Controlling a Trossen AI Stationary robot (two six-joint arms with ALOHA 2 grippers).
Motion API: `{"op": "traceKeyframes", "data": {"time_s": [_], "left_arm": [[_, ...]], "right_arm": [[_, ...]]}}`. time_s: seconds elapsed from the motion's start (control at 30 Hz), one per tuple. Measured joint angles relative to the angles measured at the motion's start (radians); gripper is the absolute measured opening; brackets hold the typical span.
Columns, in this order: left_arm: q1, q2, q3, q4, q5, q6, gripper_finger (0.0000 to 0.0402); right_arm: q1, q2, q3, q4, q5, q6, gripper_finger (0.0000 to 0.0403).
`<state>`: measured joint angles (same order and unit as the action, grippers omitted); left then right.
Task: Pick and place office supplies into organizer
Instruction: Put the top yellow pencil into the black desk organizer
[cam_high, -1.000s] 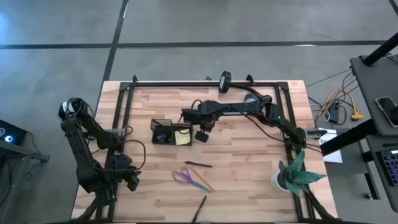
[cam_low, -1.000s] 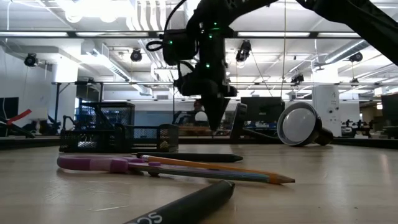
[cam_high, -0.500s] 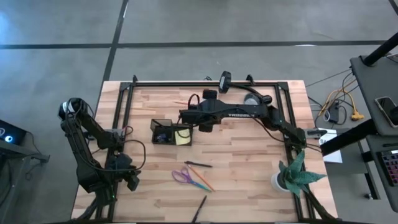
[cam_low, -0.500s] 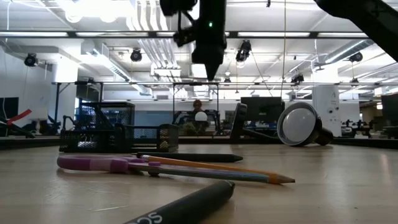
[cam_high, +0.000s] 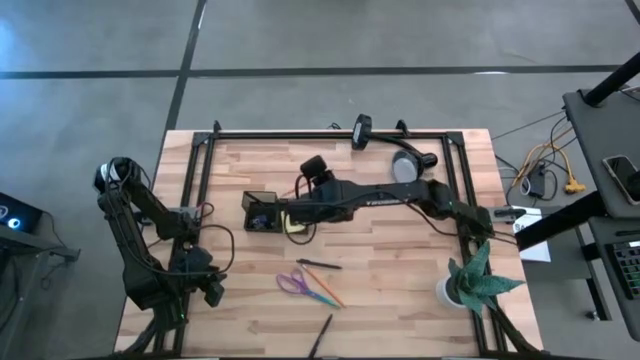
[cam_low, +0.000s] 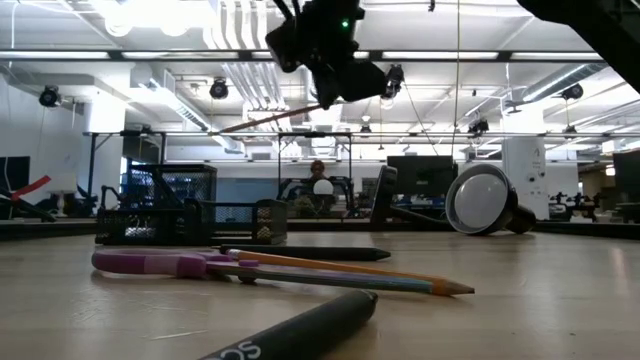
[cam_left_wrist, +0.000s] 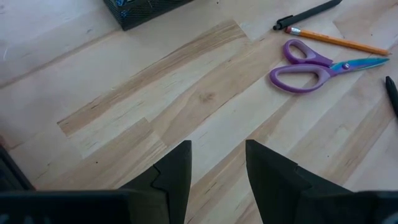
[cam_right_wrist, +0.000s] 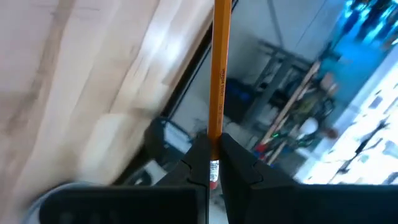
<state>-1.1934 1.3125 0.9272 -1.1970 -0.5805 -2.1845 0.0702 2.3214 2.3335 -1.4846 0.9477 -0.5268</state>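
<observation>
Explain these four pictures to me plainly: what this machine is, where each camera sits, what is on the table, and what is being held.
Two dark robot arms work at a wooden table. One picture looks straight down, one sits level with the tabletop, and one rides on each wrist. The right gripper has its jaws shut on a thin orange pencil, raised above the small black compartment organizer and the square yellow sticky-note pad. The left gripper waits near the table's left corner, jaws apart, holding nothing. On the table lie purple-handled scissors, a second pencil and black pens.
</observation>
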Motion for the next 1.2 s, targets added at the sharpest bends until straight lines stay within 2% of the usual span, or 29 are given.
{"op": "traceKeyframes", "data": {"time_s": [0.2,0.63,0.9,1.2], "left_arm": [[0.0,0.0,0.0,0.0,0.0,0.0,0.0132],[0.0,-0.001,0.0,-0.023,0.0,0.0,0.0132],[0.0,-0.006,0.0,-0.021,0.0,0.0,0.0132],[0.0,-0.006,-0.001,-0.019,0.0,0.001,0.0132]], "right_arm": [[0.006,0.015,0.0,0.113,0.078,-0.166,0.0008],[-0.016,0.014,-0.047,0.44,0.068,-0.485,0.0008],[-0.052,0.014,-0.131,0.452,0.074,-0.542,0.0008],[-0.052,0.013,-0.138,0.541,0.074,-0.609,0.0008]]}}
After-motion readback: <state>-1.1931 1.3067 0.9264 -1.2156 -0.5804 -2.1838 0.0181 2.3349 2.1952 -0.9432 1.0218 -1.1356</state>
